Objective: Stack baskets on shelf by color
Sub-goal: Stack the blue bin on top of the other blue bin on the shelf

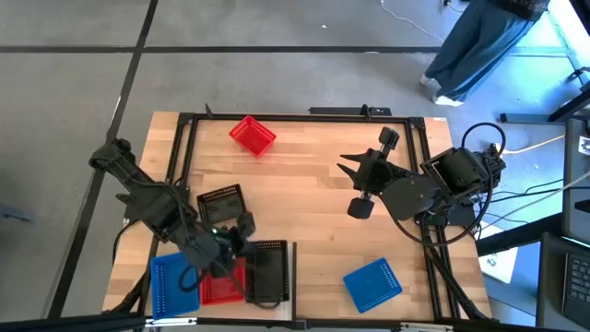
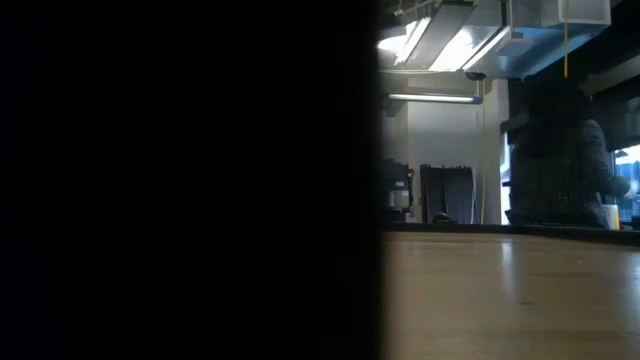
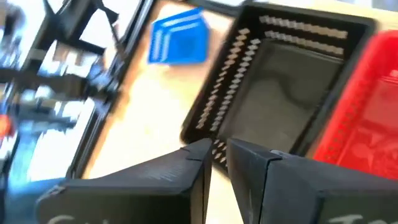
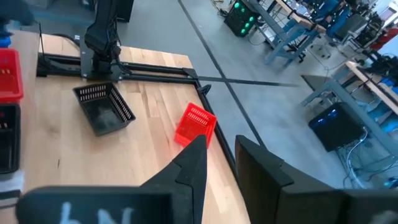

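Near edge, left to right: blue basket (image 1: pixel 173 284), red basket (image 1: pixel 221 286), black basket (image 1: pixel 268 273) side by side. Left gripper (image 1: pixel 232 247) above them, fingers narrowly parted, empty. Black basket (image 1: pixel 221 205) behind. Red basket (image 1: pixel 252 136) far side. Right gripper (image 1: pixel 348 171) raised mid-table, parted, empty. Blue basket (image 1: pixel 372 284) near right.

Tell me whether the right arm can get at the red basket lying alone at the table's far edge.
Probably yes: the right gripper hangs open over bare tabletop, and nothing lies between it and the lone red basket.
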Robot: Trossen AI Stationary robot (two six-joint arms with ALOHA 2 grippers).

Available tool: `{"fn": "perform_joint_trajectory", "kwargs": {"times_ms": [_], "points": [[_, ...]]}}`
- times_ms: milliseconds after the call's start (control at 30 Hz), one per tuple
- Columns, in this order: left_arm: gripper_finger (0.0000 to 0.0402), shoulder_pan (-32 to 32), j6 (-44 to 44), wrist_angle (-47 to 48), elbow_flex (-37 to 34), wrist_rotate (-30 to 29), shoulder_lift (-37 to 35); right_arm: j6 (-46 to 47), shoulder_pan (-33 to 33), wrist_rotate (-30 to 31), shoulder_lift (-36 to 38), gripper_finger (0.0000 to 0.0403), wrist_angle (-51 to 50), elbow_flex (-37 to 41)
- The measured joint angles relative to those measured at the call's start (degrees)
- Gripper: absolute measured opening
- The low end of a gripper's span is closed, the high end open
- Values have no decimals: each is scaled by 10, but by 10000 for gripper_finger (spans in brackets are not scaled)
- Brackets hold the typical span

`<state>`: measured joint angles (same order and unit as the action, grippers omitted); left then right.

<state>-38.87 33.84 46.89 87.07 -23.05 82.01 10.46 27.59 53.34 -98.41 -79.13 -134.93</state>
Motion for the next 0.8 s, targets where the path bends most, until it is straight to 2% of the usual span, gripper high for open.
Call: {"fn": "perform_joint_trajectory", "kwargs": {"times_ms": [200,367,600,800], "points": [[41,14,-109,2,0,-60,-40,13,-9,1,0,87,0,1],[41,46,-204,6,0,-121,-96,22,-53,8,0,87,-24,1],[41,138,-323,50,0,-157,-175,77,-138,-94,0,87,-112,11],[41,218,-454,138,1,-158,-207,68,-175,-178,13,87,-108,50]]}}
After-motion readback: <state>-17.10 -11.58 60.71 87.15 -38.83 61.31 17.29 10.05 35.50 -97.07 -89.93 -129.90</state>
